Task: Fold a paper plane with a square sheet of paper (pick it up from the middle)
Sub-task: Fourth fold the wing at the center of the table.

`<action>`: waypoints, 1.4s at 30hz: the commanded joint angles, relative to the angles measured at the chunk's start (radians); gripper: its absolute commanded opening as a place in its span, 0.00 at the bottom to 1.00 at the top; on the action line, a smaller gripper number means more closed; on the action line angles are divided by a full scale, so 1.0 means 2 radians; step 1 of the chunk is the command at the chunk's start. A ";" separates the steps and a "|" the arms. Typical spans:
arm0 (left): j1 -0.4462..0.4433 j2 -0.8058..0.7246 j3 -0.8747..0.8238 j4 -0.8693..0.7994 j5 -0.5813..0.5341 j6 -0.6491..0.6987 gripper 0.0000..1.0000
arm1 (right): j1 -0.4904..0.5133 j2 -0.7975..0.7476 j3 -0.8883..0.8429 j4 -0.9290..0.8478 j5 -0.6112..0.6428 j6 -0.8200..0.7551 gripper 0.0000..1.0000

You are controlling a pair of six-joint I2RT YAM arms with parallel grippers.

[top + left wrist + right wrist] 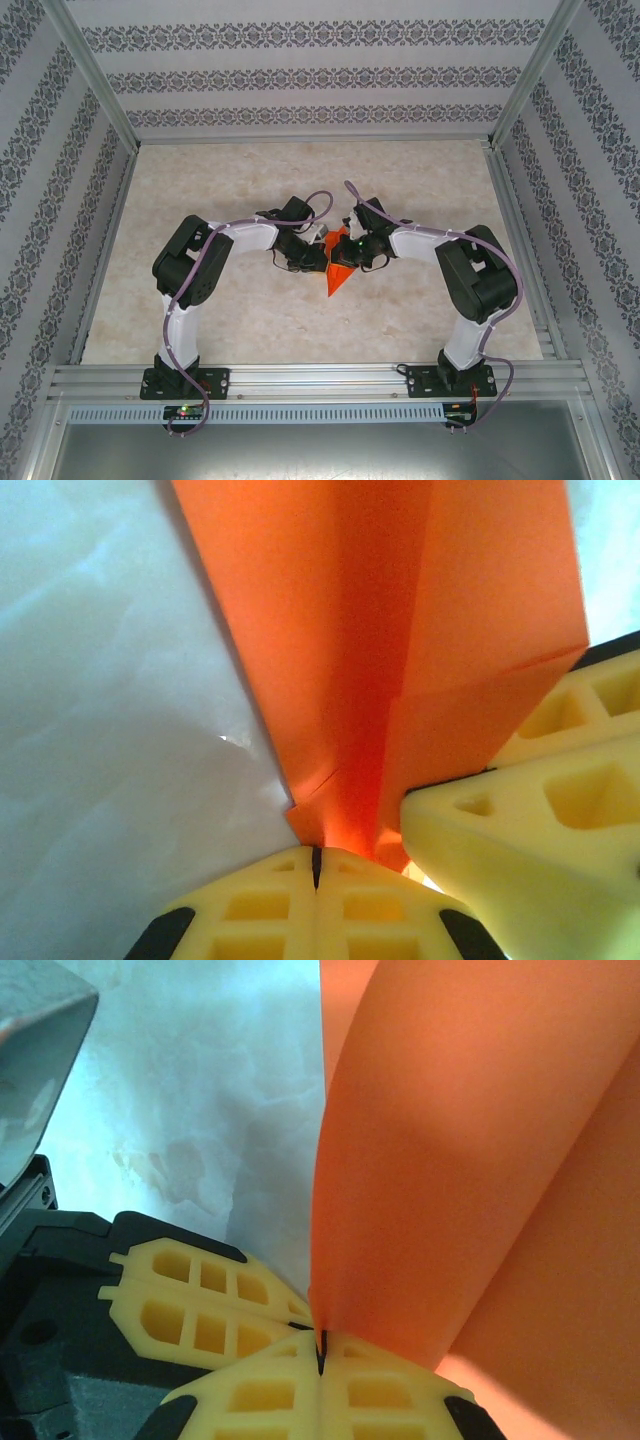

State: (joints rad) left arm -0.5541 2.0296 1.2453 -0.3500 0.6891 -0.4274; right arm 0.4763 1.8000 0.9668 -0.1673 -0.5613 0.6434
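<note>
Item: thin bright orange creased paper sheet (340, 680), pointed. Held by: left pincer (316, 865) clamped on its end; right pincer (321, 1352) clamped just beside, same end. Likely purpose: two-point hold keeps fold aligned over pale marbled bench (250, 310).

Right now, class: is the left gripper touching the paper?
Touching. The left wrist view shows the left gripper shut on the paper, whose lower end runs into the seam between its fingers.

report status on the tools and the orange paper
Both shut: left tool, right tool, pinching the orange paper. Tools side by side. Nothing else in the way.
</note>
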 commanded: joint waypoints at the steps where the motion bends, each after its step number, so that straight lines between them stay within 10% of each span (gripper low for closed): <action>1: 0.004 0.015 -0.014 0.043 -0.043 -0.003 0.00 | 0.008 0.013 0.014 -0.029 0.011 -0.021 0.00; 42: 0.004 -0.098 -0.098 0.111 -0.035 -0.053 0.11 | 0.009 0.036 0.002 0.015 -0.017 0.001 0.19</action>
State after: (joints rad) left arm -0.5419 1.8744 1.0748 -0.1841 0.6296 -0.5049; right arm 0.4873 1.8603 0.9882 -0.1677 -0.5713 0.6296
